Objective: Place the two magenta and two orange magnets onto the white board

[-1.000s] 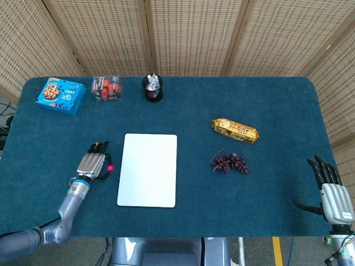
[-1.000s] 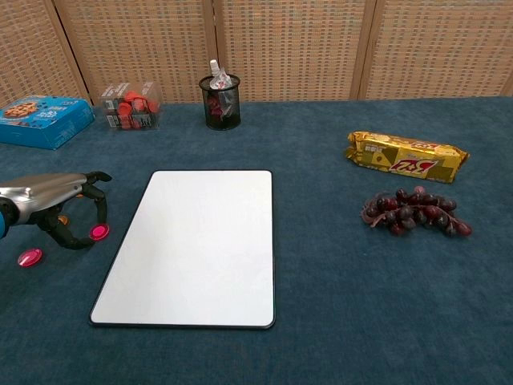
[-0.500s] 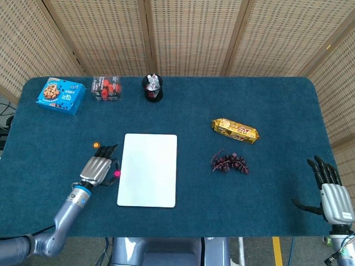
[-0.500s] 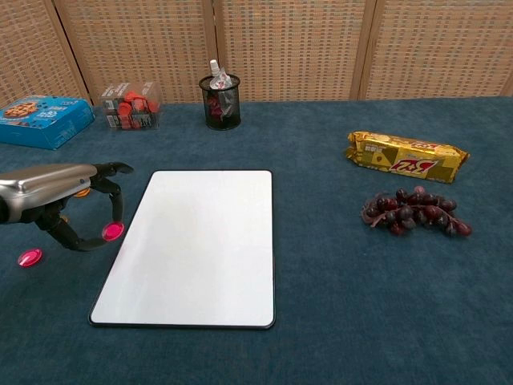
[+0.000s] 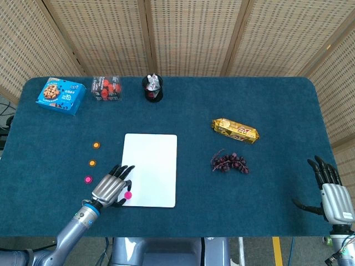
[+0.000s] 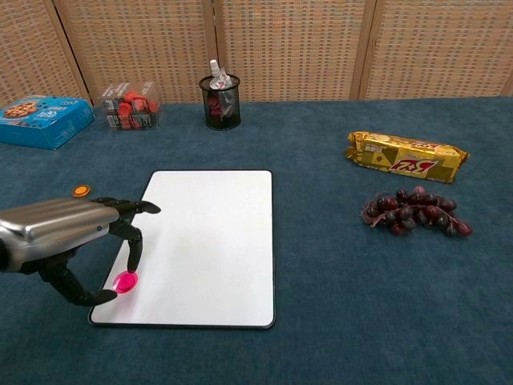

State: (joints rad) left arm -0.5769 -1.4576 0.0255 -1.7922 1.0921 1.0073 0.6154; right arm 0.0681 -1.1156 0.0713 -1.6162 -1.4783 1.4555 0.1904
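Now I hold a magenta magnet (image 6: 125, 281) pinched in my left hand (image 6: 68, 241) at the near-left corner of the white board (image 6: 208, 241) — I should lower it flat, well inside the edge, then let go. Board's long axis runs away from me. Right hand (image 5: 333, 194) idles, fingers apart.

Two magenta magnets are out: one (image 5: 128, 195) at the near left corner of the single white board (image 5: 150, 169), the other (image 5: 87, 179) on the desk (image 5: 266, 111) to its left. Two orange magnets, one (image 5: 96, 145) farther back than the other (image 5: 92, 163). One blue cookie box (image 5: 61, 95), one clear box of red items (image 5: 106, 88), one black mesh cup (image 5: 152, 88), one gold snack pack (image 5: 235, 130), one bunch of grapes (image 5: 229, 163). Two robot hands: left (image 5: 111, 188), right (image 5: 331, 194).
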